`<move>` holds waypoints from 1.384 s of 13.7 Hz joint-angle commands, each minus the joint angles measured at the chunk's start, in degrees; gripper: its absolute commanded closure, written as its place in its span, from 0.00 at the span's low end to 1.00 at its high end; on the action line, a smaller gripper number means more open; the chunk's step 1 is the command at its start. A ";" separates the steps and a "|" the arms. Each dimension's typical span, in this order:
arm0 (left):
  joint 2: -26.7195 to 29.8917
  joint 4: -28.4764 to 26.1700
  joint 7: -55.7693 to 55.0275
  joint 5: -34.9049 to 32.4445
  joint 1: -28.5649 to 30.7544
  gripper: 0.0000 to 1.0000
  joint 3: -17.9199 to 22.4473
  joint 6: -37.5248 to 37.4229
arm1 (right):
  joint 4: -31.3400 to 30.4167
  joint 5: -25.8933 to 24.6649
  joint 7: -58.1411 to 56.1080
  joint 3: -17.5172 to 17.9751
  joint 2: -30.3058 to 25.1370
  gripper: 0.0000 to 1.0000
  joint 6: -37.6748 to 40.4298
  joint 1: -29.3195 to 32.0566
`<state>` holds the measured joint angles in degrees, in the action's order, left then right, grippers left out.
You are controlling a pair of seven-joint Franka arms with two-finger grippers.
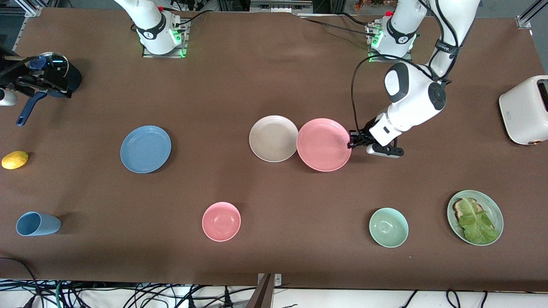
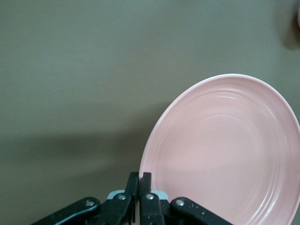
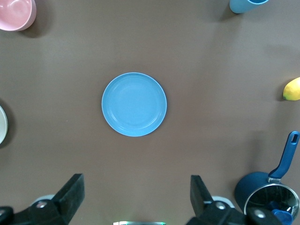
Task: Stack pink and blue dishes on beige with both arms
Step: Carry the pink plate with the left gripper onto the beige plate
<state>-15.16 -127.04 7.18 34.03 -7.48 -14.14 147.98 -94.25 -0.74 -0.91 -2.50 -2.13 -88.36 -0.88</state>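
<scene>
Nothing is stacked yet: your left tool (image 1: pixel 352 142) pinches the pink plate (image 1: pixel 323 144) rim beside the beige plate (image 1: pixel 273 138), while your right tool (image 3: pixel 136 197) hangs open high over the worktop.

The pink plate (image 2: pixel 225 154) runs off the left wrist view's edge, and the beige plate (image 3: pixel 2 124) off the right wrist view's

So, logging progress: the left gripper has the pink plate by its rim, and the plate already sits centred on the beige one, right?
Not centred. The front view shows the pink plate beside the beige plate, at most overlapping its edge. The left gripper is shut on its rim.
</scene>
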 commanded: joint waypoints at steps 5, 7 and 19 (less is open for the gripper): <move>-9.61 11.19 -19.90 -16.52 -11.41 1.00 2.98 0.20 | 0.91 0.65 0.47 -0.14 0.20 0.00 0.99 0.00; -11.02 12.68 -22.55 -17.50 -12.90 1.00 3.07 0.20 | 0.91 0.65 0.47 -0.14 0.20 0.00 0.99 0.00; -11.73 10.85 -28.98 -17.77 -20.81 1.00 5.53 2.39 | 0.91 0.65 0.38 -0.14 0.11 0.00 0.91 0.08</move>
<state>-27.03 -115.40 -19.05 18.13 -26.15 -9.77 148.62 -94.25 -0.74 -0.91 -2.55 -2.12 -88.32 -0.87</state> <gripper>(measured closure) 0.952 0.000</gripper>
